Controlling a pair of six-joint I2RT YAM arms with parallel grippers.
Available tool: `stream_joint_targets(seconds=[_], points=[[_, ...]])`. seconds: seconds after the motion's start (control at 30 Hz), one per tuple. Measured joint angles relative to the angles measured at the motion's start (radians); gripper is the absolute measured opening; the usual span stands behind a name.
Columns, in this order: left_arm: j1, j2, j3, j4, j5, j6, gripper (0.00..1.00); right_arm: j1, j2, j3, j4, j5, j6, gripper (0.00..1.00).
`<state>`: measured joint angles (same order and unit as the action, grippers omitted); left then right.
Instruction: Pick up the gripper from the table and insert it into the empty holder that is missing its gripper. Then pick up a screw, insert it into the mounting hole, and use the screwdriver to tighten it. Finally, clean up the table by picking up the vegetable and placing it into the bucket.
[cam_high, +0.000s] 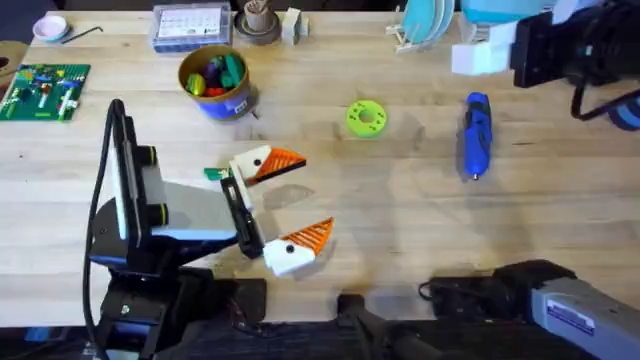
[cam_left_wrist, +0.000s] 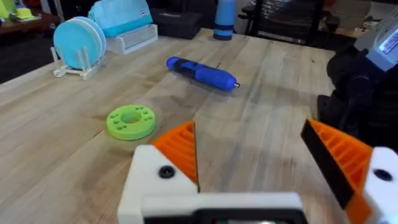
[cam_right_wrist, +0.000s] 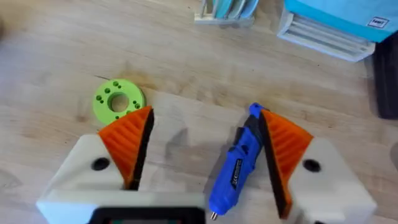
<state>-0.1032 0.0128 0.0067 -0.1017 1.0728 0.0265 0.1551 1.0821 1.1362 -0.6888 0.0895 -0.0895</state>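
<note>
You see a pale matt wooden table (cam_high: 420, 230) with visible grain, a glossy blue plastic screwdriver (cam_high: 476, 133) with a thin metal tip, a matt lime-green plastic disc (cam_high: 366, 118), ribbed orange plastic fingers (cam_right_wrist: 127, 140) on smooth white plastic mounts (cam_left_wrist: 152, 180)

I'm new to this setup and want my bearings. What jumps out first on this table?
Most striking is the left end effector at the table's lower middle, its white blocks with orange ribbed fingers spread open. To the right lies the blue screwdriver, and the right wrist view shows the right end effector open above it. A lime-green disc sits mid-table, with the blue bucket of toy foods up left.
</note>
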Motion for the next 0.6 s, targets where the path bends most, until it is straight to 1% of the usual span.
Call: stream_joint_targets(seconds=[0.07, 0.2, 0.27, 0.33, 0.4, 0.47, 0.5, 0.53, 0.6], points=[[0.000, 0.000, 0.000, 0.002, -0.009, 0.002, 0.993, 0.000, 0.000, 0.000, 0.000, 0.000, 0.000, 0.994], [0.000, 0.000, 0.000, 0.016, -0.066, 0.002, 0.993, 0.000, 0.000, 0.000, 0.000, 0.000, 0.000, 0.994], [0.000, 0.000, 0.000, 0.027, -0.120, -0.023, 0.993, 0.000, 0.000, 0.000, 0.000, 0.000, 0.000, 0.994], [0.000, 0.000, 0.009, 0.014, -0.198, -0.061, 0.994, 0.000, 0.000, 0.000, 0.000, 0.000, 0.000, 0.994], [0.000, 0.000, 0.046, -0.046, -0.282, -0.086, 0.993, 0.000, 0.000, 0.000, 0.000, 0.000, 0.000, 0.994], [0.000, 0.001, 0.108, -0.137, -0.376, -0.102, 0.993, 0.000, 0.000, 0.000, 0.000, 0.000, 0.000, 0.994], [0.000, 0.009, 0.155, -0.197, -0.433, -0.109, 0.993, 0.000, 0.000, 0.000, 0.000, 0.000, 0.000, 0.994], [0.000, 0.021, 0.192, -0.234, -0.472, -0.111, 0.993, 0.000, 0.000, 0.000, 0.000, 0.000, 0.000, 0.994], [0.000, 0.072, 0.298, -0.331, -0.567, -0.118, 0.993, 0.002, 0.000, 0.000, 0.000, 0.000, 0.007, 0.994]])
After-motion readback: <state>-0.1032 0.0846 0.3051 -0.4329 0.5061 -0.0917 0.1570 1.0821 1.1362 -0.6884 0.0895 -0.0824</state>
